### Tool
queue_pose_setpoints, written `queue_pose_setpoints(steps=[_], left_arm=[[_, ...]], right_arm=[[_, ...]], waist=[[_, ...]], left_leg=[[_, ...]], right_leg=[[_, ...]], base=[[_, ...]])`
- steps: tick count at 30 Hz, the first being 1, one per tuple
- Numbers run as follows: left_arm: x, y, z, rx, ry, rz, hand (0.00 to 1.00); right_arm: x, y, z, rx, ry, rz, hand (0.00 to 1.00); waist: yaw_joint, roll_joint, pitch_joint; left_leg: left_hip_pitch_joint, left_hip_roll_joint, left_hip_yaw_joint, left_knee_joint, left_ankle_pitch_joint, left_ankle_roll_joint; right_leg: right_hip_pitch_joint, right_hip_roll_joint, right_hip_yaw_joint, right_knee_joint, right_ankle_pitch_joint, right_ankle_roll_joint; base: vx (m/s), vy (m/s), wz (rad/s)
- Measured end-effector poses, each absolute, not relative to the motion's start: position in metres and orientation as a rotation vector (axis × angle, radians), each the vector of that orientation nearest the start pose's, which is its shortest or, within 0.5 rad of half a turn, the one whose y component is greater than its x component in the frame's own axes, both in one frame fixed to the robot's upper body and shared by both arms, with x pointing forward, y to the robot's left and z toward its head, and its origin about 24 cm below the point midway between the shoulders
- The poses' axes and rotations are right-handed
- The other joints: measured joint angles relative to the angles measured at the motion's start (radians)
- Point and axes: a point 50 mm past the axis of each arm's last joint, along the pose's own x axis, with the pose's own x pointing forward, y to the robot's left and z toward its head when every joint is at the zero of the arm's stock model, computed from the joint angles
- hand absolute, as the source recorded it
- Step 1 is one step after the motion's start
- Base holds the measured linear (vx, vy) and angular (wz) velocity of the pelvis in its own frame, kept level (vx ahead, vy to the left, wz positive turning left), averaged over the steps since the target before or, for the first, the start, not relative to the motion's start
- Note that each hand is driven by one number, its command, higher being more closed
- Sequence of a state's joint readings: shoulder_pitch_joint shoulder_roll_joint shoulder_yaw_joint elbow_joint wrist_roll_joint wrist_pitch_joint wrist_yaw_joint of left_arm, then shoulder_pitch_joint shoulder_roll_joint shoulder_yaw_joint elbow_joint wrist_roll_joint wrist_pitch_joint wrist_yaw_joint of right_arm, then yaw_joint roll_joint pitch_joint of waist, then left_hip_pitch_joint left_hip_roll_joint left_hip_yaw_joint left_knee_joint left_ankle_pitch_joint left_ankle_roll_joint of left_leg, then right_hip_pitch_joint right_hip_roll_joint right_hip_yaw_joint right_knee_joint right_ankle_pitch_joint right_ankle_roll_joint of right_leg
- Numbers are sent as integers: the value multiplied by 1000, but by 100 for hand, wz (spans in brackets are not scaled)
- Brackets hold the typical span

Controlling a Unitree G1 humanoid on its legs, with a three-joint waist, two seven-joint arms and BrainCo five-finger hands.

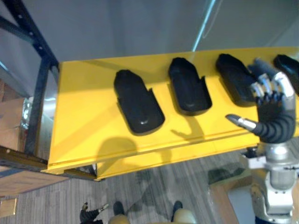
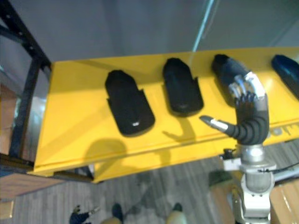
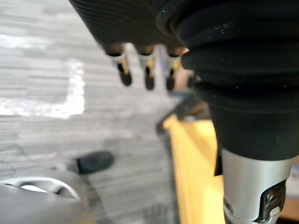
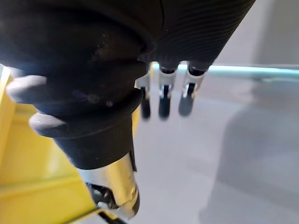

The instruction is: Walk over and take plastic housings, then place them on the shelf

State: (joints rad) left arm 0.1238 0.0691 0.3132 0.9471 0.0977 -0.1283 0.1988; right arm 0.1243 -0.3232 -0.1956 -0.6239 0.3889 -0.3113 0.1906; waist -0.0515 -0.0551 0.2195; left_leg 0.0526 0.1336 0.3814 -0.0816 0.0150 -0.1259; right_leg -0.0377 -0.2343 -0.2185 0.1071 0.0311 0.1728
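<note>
Beneath the raised right hand (image 1: pixel 272 106), the third of four black, rounded plastic housings (image 1: pixel 232 77) was seen lying on a wide yellow shelf board (image 1: pixel 84 116). The hand was held open, its fingers (image 4: pixel 162 100) loosely bent, its thumb spread inboard, and nothing was gripped. Contact with that housing could not be confirmed. A fourth black housing (image 1: pixel 286 64) lay just outboard of the hand, a second black housing (image 1: pixel 188 87) just inboard, and a first black housing (image 1: pixel 138 105) further inboard, all apart from one another.

Several faults were judged possible. If the hand were lowered off-centre, the smooth curved shell could be pushed away toward the far edge instead of being clasped. The outboard neighbour could be knocked by the fingers, since little room was left on that side. A grip taken at the narrow end could let the housing tip and drop to the grey carpeted floor (image 1: pixel 154 186).

Well inboard of the hand, a dark metal rack frame (image 1: pixel 39 84) was seen at the board's end, clear of the reach. Nothing stood between the hand and the housing. The left hand (image 1: pixel 89 215) hung low near the floor, open and empty.
</note>
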Motion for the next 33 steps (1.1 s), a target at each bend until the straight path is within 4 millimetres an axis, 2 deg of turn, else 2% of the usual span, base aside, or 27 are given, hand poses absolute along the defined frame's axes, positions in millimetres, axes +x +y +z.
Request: queue_pose_setpoints(steps=[2, 3, 5, 7, 10, 12, 14, 18, 20, 26, 30, 33], left_arm=[[101, 229, -145, 121, 929, 454, 0], [104, 225, -145, 129, 927, 426, 0], [112, 222, -144, 132, 911, 401, 0], [138, 212, -138, 146, 850, 339, 0], [165, 201, -129, 172, 777, 270, 0], [176, 198, -124, 181, 742, 257, 0], [182, 194, -121, 191, 723, 234, 0], [185, 188, -120, 216, 708, 204, 0], [186, 186, -120, 231, 698, 197, 0], [187, 180, -120, 246, 694, 173, 0], [186, 177, -121, 252, 696, 164, 0], [185, 178, -121, 256, 695, 179, 0]], right_arm=[[182, -195, 191, -36, -810, 250, 100], [182, -185, 186, 6, -784, 320, 100], [183, -174, 182, 31, -761, 394, 100], [186, -159, 183, 40, -758, 498, 100], [192, -144, 186, 57, -770, 585, 100], [196, -135, 184, 77, -759, 620, 100], [198, -127, 178, 100, -728, 645, 100], [206, -107, 155, 164, -625, 692, 100], [208, -98, 147, 141, -594, 714, 100], [225, -75, 133, 87, -532, 762, 100], [246, -66, 125, -3, -488, 743, 100], [247, -62, 120, -70, -485, 707, 100]], waist=[[-9, 7, 13], [-18, 15, 21], [-19, 23, 34], [-16, 39, 94], [-19, 62, 147], [-18, 63, 175], [-15, 62, 176], [-14, 65, 179], [-12, 67, 180], [9, 97, 196], [16, 106, 201], [28, 106, 200]], left_leg=[[0, 5, 14, 0, -1, -1], [-5, 9, 18, 0, -4, -5], [-24, 13, 24, 14, -6, -6], [-99, 33, 24, 137, -47, -3], [-196, 62, 10, 266, -92, 3], [-212, 67, 8, 294, -102, 4], [-241, 69, 7, 320, -113, 7], [-274, 77, -4, 353, -121, 9], [-291, 77, -13, 355, -120, 9], [-300, 67, -33, 346, -105, 12], [-300, 42, -68, 282, -58, 14], [-298, 29, -85, 244, -29, 17]], right_leg=[[1, 4, 4, -9, 0, 0], [-7, 8, 6, -12, 0, 0], [-27, 9, 10, -7, 0, 0], [-82, 8, 28, 37, -1, 0], [-143, 9, 30, 78, -4, -5], [-146, 8, 30, 78, -6, -7], [-163, 5, 31, 77, -9, -11], [-175, 7, 29, 76, -13, -17], [-185, 8, 25, 76, -14, -19], [-189, 1, 13, 82, -16, -22], [-186, -13, -28, 91, -22, -24], [-184, -19, -49, 92, -25, -25]], base=[[-41, -29, -22], [-47, -32, -17], [-40, -25, -12], [-51, -25, -10], [-98, -43, -1], [-78, -21, -1], [-79, -14, -1], [-38, -8, 3], [-33, -17, 10], [-7, -7, 10], [-1, -6, 30], [-8, -5, 23]])
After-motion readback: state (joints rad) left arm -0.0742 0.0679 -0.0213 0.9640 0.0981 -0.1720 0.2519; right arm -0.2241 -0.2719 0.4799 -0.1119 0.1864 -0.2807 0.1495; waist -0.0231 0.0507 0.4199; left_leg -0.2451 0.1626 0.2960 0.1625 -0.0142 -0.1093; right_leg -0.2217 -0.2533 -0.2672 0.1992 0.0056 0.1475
